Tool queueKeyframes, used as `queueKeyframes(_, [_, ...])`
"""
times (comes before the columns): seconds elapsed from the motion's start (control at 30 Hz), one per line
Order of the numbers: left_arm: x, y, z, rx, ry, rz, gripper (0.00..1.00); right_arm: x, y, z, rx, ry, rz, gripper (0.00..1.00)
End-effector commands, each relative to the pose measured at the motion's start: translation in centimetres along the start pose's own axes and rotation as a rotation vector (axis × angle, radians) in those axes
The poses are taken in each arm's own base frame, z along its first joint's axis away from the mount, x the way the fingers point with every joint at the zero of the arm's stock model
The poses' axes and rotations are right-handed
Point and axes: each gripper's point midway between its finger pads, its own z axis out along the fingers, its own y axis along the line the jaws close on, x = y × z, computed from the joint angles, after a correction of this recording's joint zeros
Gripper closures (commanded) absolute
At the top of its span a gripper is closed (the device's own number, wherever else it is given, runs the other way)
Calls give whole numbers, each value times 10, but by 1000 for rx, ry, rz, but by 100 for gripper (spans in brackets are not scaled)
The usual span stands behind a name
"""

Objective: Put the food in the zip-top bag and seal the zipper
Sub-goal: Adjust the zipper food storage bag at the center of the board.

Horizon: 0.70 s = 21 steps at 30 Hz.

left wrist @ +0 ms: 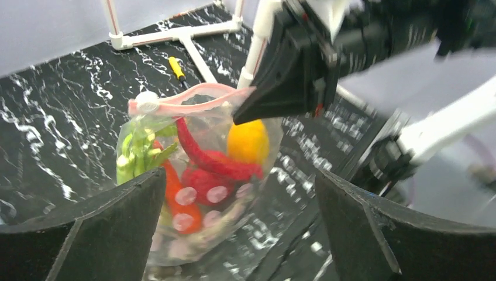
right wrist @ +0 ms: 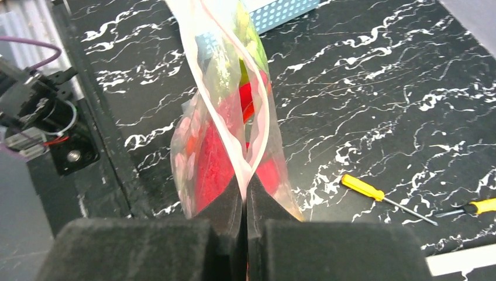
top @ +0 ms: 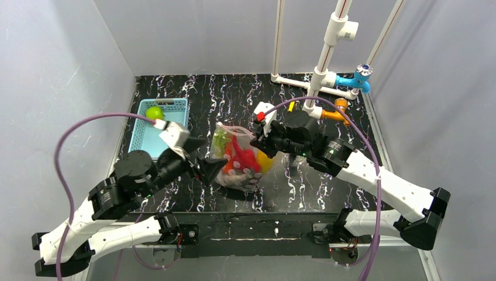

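Sealing time: your right claw (right wrist: 245, 190) is clamped on the bag's (top: 237, 163) zipper (left wrist: 181, 105), your left claw (left wrist: 237, 193) gapes apart, so next pinch that open mouth shut.

Seeing the zip-top bag (top: 240, 178) standing mid-way across the table (top: 193, 88), with the food (top: 243, 159) lying inside it. Finding the left gripper (top: 207, 157) just left of it and the right gripper (top: 257, 143) at its right (pinching the mouth edge). Noting a basket (top: 169, 103) sitting behind and left, holding a round fruit (top: 154, 112). Spotting a pipe frame (top: 319, 76) standing rear right, a small tool (left wrist: 177, 68) lying near its foot.
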Motion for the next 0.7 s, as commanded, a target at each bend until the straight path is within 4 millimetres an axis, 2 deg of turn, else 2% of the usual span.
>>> queueKeyframes(0.0, [35, -6, 19, 157, 141, 403, 2, -10, 19, -22, -152, -23, 33, 99])
queueKeyframes(0.1, [33, 2, 37, 220, 150, 332, 2, -10, 12, -32, -155, -34, 70, 99])
queueKeyframes(0.17, [25, 9, 48, 285, 118, 219, 2, -9, 8, -38, -161, -40, 94, 99])
queueKeyframes(0.23, [14, 13, 56, 353, 54, 181, 2, -9, 7, -43, -183, -46, 123, 99])
queueKeyframes(0.43, [0, 9, 47, 428, -70, 314, 2, -10, 1, -48, -208, -31, 151, 99])
queueKeyframes(0.53, [-1, -1, 51, 550, -25, 280, 3, -11, 2, -53, -234, -28, 143, 99])
queueKeyframes(0.67, [1, -8, 61, 746, 15, 154, 15, -9, -5, -55, -203, -25, 153, 99])
